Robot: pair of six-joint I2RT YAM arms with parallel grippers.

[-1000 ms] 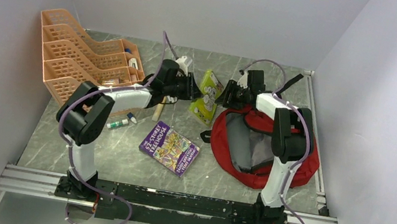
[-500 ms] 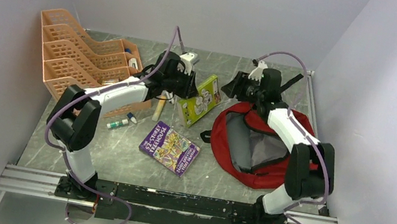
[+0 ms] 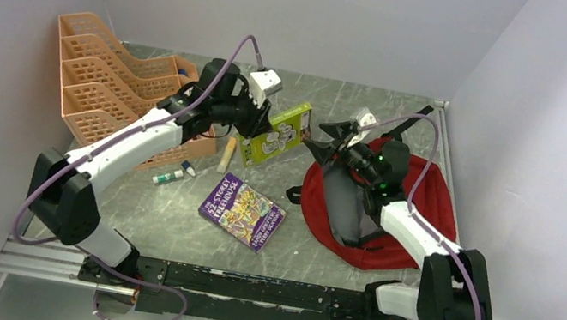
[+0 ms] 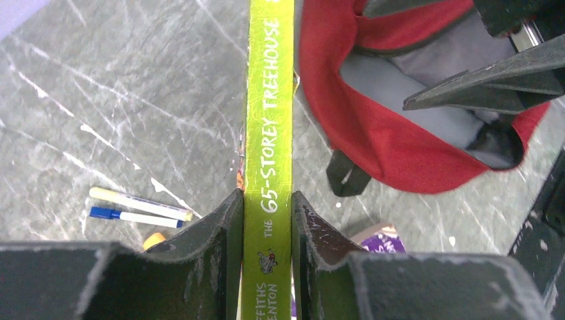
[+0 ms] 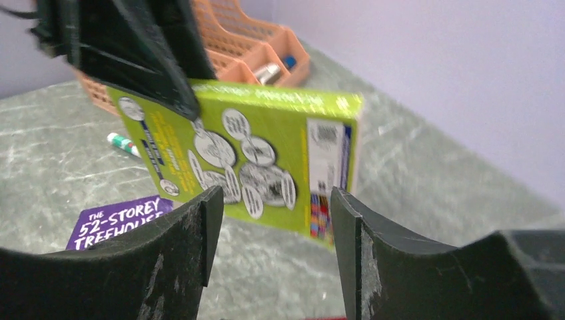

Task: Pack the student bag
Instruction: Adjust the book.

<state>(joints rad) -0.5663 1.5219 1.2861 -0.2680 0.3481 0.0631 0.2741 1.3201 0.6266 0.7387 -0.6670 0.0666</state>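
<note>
Red fabric with grey lining marks the student bag (image 3: 435,191), which lies on the right half of the grey marbled table (image 3: 165,223) with its mouth gaping open towards the middle. One black strap sticks out at its left edge.

The left gripper (image 4: 266,200) is clamped on a lime-green paperback (image 3: 276,133), one finger pressed to each cover just below the spine (the spine reads "The 65-Storey Treehouse"). The book is held spine-up and tilted, just left of the bag's open rim; in the right wrist view its lower edge appears clear of the tabletop.

The right gripper (image 5: 273,197) hangs over the far-left part of the bag's opening with its jaws spread wide and nothing between them. It points at the green book's back cover, near it but apart.

A purple "52-Storey Treehouse" book (image 3: 243,211) lies flat on the table in front of the green one, left of the bag. An orange plastic tray rack (image 3: 101,86) stands at the far left, and two marker pens (image 4: 136,209) lie side by side on the table between the rack and the purple book.
</note>
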